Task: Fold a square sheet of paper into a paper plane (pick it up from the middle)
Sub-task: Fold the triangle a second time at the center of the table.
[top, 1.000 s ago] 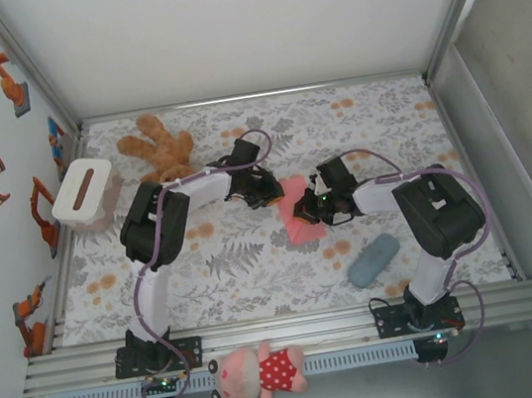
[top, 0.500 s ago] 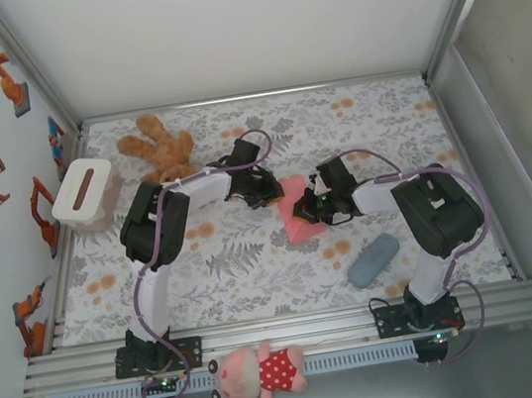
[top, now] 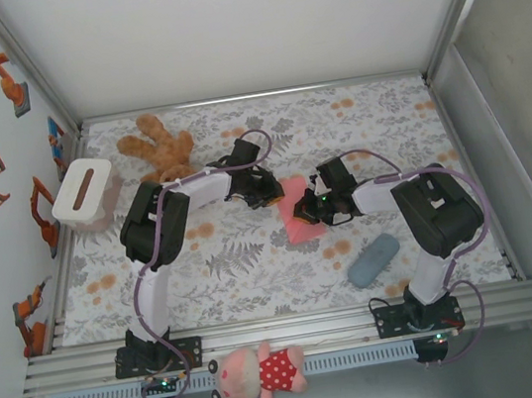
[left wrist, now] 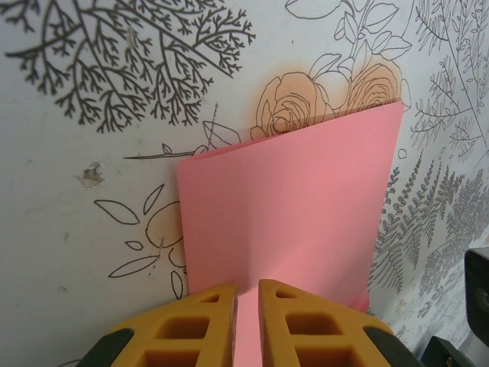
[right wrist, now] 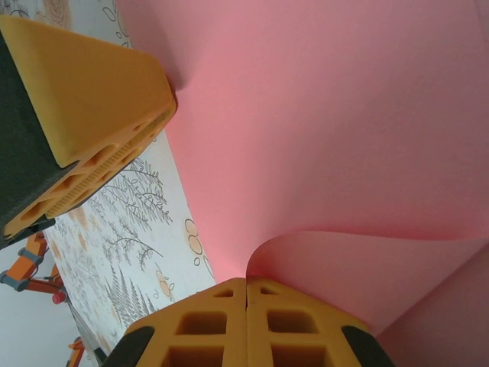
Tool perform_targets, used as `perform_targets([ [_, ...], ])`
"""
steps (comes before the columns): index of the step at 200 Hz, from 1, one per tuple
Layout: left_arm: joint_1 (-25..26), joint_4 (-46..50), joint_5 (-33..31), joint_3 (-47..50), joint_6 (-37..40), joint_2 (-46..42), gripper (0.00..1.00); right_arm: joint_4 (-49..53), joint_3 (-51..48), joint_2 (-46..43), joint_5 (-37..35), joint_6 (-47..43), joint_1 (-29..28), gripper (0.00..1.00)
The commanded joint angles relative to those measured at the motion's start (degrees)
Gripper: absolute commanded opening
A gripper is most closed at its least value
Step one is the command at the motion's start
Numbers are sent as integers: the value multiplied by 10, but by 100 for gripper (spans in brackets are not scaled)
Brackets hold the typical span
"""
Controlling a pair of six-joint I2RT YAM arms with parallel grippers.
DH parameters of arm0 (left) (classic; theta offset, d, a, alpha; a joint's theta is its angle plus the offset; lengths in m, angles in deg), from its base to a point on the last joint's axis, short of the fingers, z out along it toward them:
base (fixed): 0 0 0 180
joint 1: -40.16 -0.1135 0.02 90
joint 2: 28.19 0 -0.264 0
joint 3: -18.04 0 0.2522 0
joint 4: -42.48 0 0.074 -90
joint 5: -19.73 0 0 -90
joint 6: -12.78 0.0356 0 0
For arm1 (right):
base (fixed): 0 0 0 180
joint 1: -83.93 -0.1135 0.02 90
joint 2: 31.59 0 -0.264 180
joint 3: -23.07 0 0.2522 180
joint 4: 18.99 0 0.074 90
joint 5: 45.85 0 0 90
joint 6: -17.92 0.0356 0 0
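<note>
Pin thin salmon-pink paper sheet (left wrist: 290, 199) with clamped left end effector (left wrist: 246, 286); lay flap (right wrist: 367, 264) clamped in right end effector (right wrist: 246, 281) over squarely

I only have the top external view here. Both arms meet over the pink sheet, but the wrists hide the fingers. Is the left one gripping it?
Observer: No, the left fingers are nearly closed and rest on top of the sheet.
Operator: And the right?
Observer: The right fingers are shut on one layer, which curls up off the rest.
Operator: Folded already?
Observer: It looks doubled: two layers show along its far edge in the left wrist view.
</note>
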Motion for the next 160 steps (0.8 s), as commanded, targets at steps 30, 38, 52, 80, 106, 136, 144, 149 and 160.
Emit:
perform_targets([
  [30, 2, 15, 3, 14, 4, 1, 15, 2, 3, 15, -7, -7, -4, 0],
  [38, 2, 14, 3, 14, 4, 0, 15, 2, 2, 16, -7, -7, -4, 0],
  [52, 2, 14, 3, 14, 4, 0, 15, 2, 3, 18, -7, -8, -4, 0],
  [80, 3, 15, 2, 14, 4, 0, 15, 3, 3, 21, -4, -9, -4, 0],
  [106, 2, 14, 4, 14, 4, -3, 15, 7, 3, 23, -5, -10, -4, 0],
  [136, 2, 12, 5, 13, 2, -10, 15, 12, 4, 24, -7, -12, -5, 0],
  [144, 2, 12, 4, 12, 0, -14, 16, 14, 4, 25, -7, -12, -4, 1],
  [149, 1, 11, 2, 12, 0, -18, 16, 15, 5, 26, -6, -13, -4, 3],
  [160, 1, 12, -3, 13, -1, -29, 16, 17, 6, 28, -6, -14, -4, 6],
])
